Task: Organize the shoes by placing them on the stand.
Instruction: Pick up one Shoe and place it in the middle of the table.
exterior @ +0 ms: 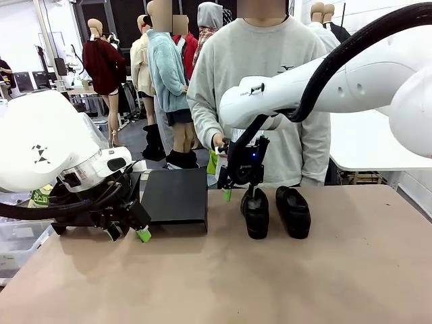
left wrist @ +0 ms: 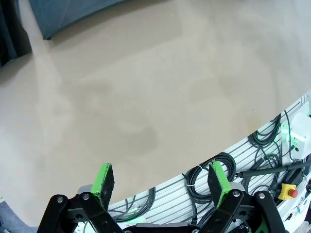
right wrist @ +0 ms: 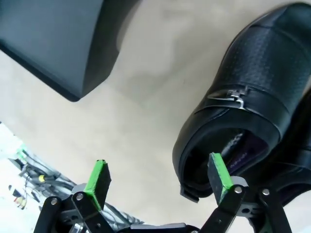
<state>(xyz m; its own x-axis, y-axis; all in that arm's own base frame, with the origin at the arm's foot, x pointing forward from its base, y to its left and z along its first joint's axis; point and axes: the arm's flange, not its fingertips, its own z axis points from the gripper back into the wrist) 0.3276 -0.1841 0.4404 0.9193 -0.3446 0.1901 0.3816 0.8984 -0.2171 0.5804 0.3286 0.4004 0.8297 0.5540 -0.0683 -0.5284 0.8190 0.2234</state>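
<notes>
Closest to the front camera, the left arm's white body hangs low over the desk (exterior: 270, 283). The left end effector (exterior: 128, 234) is released and empty, its green pads spread well above the surface. In the left wrist view the left end effector (left wrist: 161, 167) has bare desk (left wrist: 146, 87) between and ahead of its fingers. A corner of the black stand (left wrist: 73, 14) lies far ahead of it, off to one side, and coiled cables (left wrist: 214, 170) on a rail lie behind its fingertips.

The right end effector (exterior: 239, 194) points down, also released and grasping nothing. One finger stands at the heel opening of the nearer shoe (exterior: 256, 212), a glossy black loafer; whether it touches the rim I cannot tell. The other finger is over bare desk on the stand's (exterior: 177, 197) side. From the right wrist, the right end effector (right wrist: 158, 162) sees that shoe (right wrist: 248, 107) stretching ahead of one pad, toe away, metal bit across its vamp. The stand (right wrist: 53, 39) lies ahead beyond the other pad. The second shoe (exterior: 293, 211) stands just beside the first, on the side away from the end effector. Both shoes rest on the desk. A person (exterior: 256, 67) in a grey sweatshirt stands beyond.
</notes>
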